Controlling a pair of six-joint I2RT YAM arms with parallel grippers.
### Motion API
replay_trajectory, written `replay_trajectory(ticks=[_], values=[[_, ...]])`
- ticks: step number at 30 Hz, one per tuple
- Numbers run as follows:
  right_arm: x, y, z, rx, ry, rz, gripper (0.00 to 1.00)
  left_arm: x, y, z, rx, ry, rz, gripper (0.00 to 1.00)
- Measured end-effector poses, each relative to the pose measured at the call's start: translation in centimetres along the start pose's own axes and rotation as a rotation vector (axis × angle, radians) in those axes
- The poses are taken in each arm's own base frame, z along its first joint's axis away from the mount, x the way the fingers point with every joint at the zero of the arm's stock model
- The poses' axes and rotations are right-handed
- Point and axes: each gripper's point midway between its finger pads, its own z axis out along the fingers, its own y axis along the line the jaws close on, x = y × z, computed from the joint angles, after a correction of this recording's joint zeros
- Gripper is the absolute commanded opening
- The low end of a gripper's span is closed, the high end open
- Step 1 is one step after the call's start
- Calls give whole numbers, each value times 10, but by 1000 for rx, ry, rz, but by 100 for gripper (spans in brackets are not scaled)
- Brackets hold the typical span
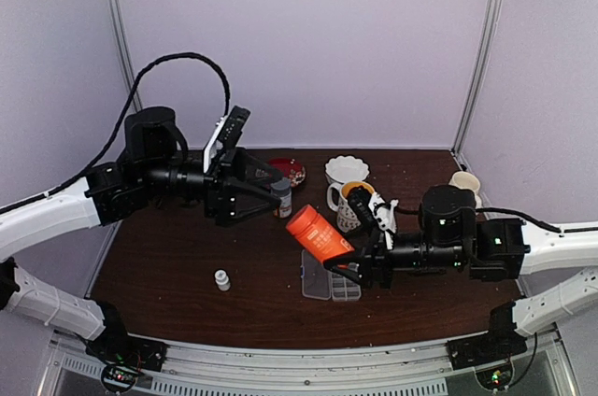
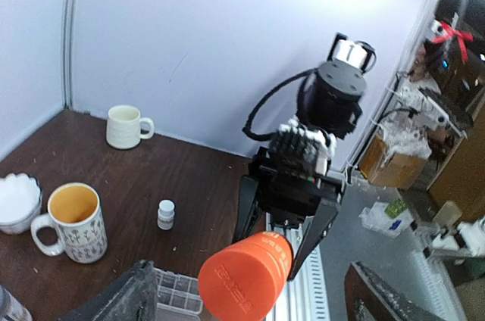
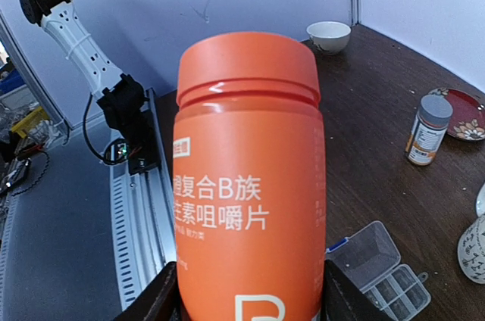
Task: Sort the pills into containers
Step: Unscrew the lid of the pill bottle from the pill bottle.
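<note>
My right gripper [image 1: 350,265] is shut on the base of a capped orange bottle [image 1: 318,233] and holds it tilted above the clear pill box [image 1: 329,279]. In the right wrist view the bottle [image 3: 246,185] fills the frame between my fingers [image 3: 155,298], with the open pill box [image 3: 379,264] below right. My left gripper [image 1: 269,198] is open and points at the bottle's cap. In the left wrist view the cap [image 2: 246,275] sits between my spread fingers [image 2: 121,302], apart from them, with the box [image 2: 178,294] underneath. I can make out no pills.
A small white bottle [image 1: 221,279] stands front left. A grey-capped bottle [image 1: 281,195], a red dish [image 1: 288,170], a white bowl [image 1: 347,169] and a patterned mug [image 1: 350,202] are behind the box. A cream cup [image 1: 464,181] stands far right.
</note>
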Motion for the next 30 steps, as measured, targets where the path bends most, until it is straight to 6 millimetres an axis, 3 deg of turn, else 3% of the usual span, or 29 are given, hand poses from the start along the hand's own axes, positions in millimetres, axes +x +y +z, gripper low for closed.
replay_trajectory(ticks=[5,11,19,30], values=[[-9,18,-5,-123,-23,40,26,19,-26,-18,86,-24,341,93],[-5,32,-4,-214,0,51,26,41,-41,-25,157,16,697,98],[19,45,13,-306,106,68,26,73,-42,-17,233,129,858,97],[11,54,22,-355,122,73,26,94,-39,-11,283,214,901,88]])
